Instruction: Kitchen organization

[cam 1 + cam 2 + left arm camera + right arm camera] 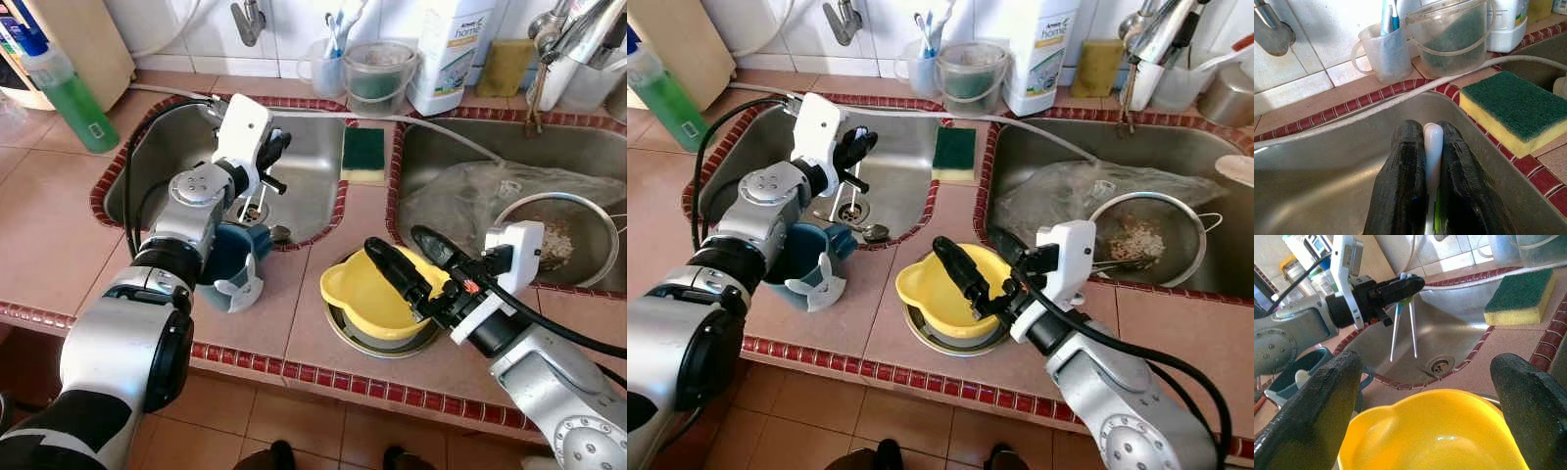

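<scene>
My left gripper [274, 149] hangs over the left sink [315, 171], shut on two thin chopsticks [1403, 330] that point down toward the drain. In the left wrist view a white handle [1433, 147] is pinched between the black fingers [1405, 176]. My right gripper [411, 257] stands open just above a yellow bowl [362, 294], one finger on each side of its far rim. The bowl rests on a metal dish [384, 345] on the tiled counter near the front edge.
A dark blue cup [220, 259] lies on the counter by my left forearm. A green-and-yellow sponge [362, 152] sits between the sinks. A toothbrush cup [323, 64], clear bucket [379, 73] and detergent bottle [446, 54] line the back. The right sink holds a strainer [563, 230].
</scene>
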Available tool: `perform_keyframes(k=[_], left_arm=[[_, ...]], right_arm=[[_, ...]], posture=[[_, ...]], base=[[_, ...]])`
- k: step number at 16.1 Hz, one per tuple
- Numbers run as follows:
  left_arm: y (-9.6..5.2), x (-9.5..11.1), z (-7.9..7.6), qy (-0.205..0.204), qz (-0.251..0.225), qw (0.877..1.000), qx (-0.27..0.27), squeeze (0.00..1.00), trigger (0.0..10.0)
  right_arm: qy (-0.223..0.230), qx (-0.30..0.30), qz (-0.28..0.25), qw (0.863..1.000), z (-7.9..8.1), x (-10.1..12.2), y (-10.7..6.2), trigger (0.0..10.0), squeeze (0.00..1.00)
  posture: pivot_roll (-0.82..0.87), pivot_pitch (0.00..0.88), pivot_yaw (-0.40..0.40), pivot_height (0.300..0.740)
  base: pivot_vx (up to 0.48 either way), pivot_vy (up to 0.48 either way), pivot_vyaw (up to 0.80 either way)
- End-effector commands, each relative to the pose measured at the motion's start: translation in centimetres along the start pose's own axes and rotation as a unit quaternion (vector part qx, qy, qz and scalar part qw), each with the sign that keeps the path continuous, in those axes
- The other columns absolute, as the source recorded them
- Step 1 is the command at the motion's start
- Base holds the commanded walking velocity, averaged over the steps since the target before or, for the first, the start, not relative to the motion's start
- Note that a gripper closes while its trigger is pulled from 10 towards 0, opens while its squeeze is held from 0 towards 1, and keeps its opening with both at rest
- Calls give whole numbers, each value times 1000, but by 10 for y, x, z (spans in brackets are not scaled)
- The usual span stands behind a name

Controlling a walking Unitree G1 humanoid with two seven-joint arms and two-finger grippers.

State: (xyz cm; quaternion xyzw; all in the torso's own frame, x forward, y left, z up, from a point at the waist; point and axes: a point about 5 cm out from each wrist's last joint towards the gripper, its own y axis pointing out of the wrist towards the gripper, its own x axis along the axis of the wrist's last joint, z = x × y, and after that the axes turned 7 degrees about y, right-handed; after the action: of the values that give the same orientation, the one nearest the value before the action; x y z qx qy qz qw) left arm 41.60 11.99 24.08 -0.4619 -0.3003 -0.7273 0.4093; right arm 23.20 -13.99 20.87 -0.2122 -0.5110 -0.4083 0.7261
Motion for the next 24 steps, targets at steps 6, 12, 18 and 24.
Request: perform_keyframes(k=[6,12,18,24], left_arm=[[0,8,11,-8,-5,1000,9,1000,10000],[0,10,13,-13,-6,1000,8,1000,10000],[-4,18,28,-32,-23,999,27,1000,10000],[-17,17,47,-68,-42,996,48,0,10000]], right_arm=[[-5,9,2,1000,5,2,0,10000,0],[-10,13,0,1000,3,3,2,10000,0],[-38,28,-6,999,-3,6,8,10000,0],[-54,38,-16,998,-7,7,19,10000,0]], posture=[[-162,227,125,740],[-157,218,124,740],[-141,208,123,740],[-117,191,122,740]], base=[[0,0,0],[0,0,0],[0,0,0],[0,0,0]])
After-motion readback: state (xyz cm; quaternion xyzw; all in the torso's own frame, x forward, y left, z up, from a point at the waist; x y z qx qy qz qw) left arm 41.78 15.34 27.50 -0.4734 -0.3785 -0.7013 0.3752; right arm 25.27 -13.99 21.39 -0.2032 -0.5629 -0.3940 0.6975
